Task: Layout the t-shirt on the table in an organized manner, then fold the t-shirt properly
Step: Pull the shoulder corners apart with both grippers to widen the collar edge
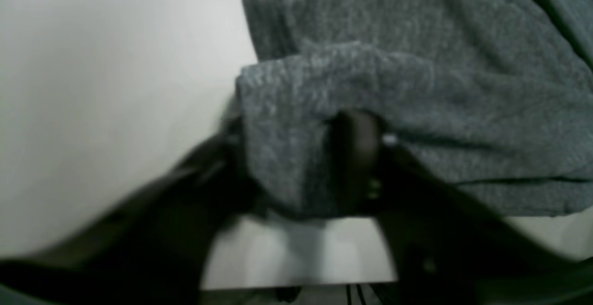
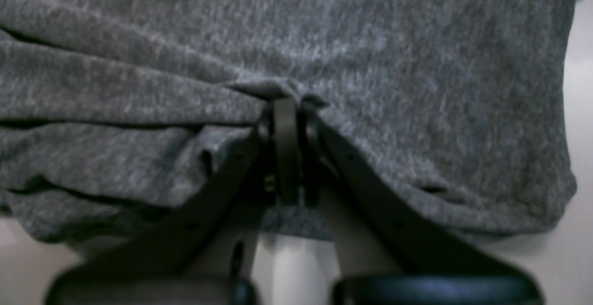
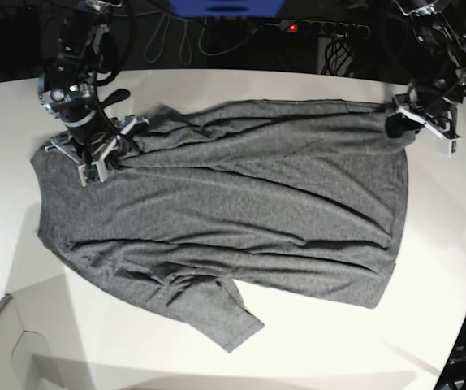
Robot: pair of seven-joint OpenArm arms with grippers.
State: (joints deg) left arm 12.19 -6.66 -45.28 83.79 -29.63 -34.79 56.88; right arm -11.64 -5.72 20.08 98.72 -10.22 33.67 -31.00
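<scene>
Claws (image 2: 287, 110) on plain t-shirt (image 3: 241, 203) (unlabelled)

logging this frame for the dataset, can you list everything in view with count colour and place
heather dark-grey knit short-sleeved t-shirt: one, dark grey, spread wrinkled across the table's middle
large smooth white table: one, white, under the shirt
power strip with a red light: one, dark, behind the table's far edge
blue object: one, blue, top centre, cut off
cables: several, dark, behind the table
right gripper: one, black, jaws shut on shirt fabric
left gripper: one, black, jaws around a shirt edge fold
</scene>
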